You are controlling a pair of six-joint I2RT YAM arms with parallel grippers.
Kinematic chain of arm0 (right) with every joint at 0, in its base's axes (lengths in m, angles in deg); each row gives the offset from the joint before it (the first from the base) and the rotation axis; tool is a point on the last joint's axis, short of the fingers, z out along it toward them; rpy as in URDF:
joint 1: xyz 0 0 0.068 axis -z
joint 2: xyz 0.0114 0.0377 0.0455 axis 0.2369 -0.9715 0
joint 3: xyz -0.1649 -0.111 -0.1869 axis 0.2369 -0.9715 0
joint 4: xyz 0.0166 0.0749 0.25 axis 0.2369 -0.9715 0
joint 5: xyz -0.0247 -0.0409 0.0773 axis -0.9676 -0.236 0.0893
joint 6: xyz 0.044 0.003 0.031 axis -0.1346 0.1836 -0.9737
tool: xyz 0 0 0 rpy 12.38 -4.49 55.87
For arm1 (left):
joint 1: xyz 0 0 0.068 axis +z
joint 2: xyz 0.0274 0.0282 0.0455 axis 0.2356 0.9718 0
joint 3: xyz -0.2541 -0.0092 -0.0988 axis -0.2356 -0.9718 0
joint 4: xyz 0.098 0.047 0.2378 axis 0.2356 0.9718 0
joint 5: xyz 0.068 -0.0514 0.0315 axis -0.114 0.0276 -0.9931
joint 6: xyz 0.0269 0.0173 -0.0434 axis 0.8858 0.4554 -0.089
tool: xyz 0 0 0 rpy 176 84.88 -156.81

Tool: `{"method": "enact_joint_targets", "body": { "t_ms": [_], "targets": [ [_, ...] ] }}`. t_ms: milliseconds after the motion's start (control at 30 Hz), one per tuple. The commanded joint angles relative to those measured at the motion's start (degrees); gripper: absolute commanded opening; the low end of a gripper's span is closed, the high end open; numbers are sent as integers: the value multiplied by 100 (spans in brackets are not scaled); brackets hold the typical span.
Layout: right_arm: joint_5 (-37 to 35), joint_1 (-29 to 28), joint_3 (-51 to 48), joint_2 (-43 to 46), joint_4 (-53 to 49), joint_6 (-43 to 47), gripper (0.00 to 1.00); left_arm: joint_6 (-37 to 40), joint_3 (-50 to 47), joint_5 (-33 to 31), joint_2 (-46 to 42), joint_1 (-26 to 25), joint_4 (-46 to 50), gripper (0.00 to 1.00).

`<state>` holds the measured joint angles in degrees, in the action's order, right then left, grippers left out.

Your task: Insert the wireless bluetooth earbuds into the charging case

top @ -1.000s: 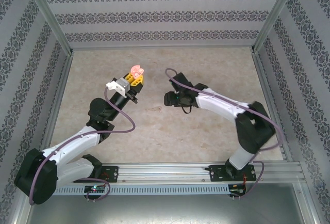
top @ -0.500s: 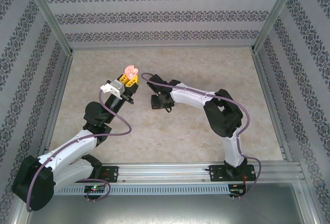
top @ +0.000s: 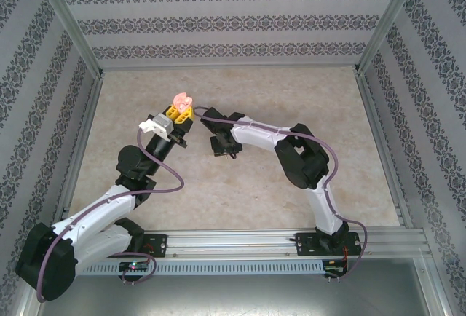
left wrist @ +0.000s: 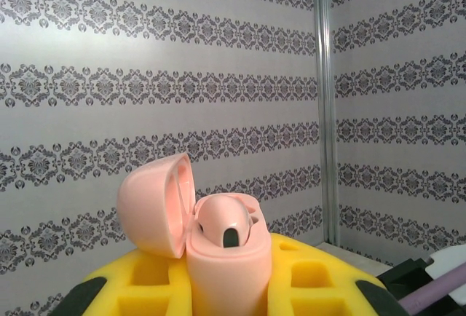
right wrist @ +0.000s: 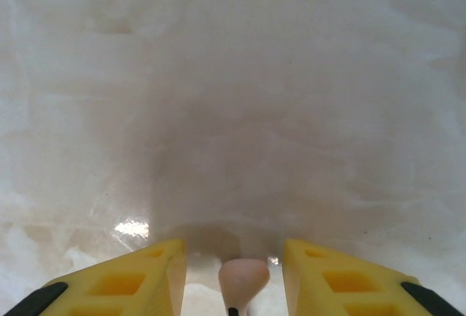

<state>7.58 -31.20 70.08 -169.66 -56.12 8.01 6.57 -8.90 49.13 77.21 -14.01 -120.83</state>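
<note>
Jaws: left gripper (left wrist: 227, 298) clamps pink case (left wrist: 218, 247); right gripper (right wrist: 233, 252) half-open astride pinkish earbud (right wrist: 244, 278).

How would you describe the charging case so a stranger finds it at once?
Start at the beige table, then follow the left arm to its yellow jaws. The charging case stands between them: a small pod, pink against the yellow, lid flipped open.

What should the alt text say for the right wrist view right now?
A small pinkish earbud lies between the right gripper's two yellow fingers, a gap showing on each side. Beyond them is the pale marbled table, slightly blurred.
</note>
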Motion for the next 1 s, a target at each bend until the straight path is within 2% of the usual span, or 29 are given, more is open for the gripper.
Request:
{"method": "enact_joint_targets", "body": {
  "t_ms": [0, 967],
  "targets": [
    [-200, -45, 176, -130, -240, 94, 38, -50, -51, -8, -111, 77, -194, 0],
    [-360, -150, -258, -10, -134, 20, 31, -156, 2, 55, -29, 109, -185, 0]
  ]
}}
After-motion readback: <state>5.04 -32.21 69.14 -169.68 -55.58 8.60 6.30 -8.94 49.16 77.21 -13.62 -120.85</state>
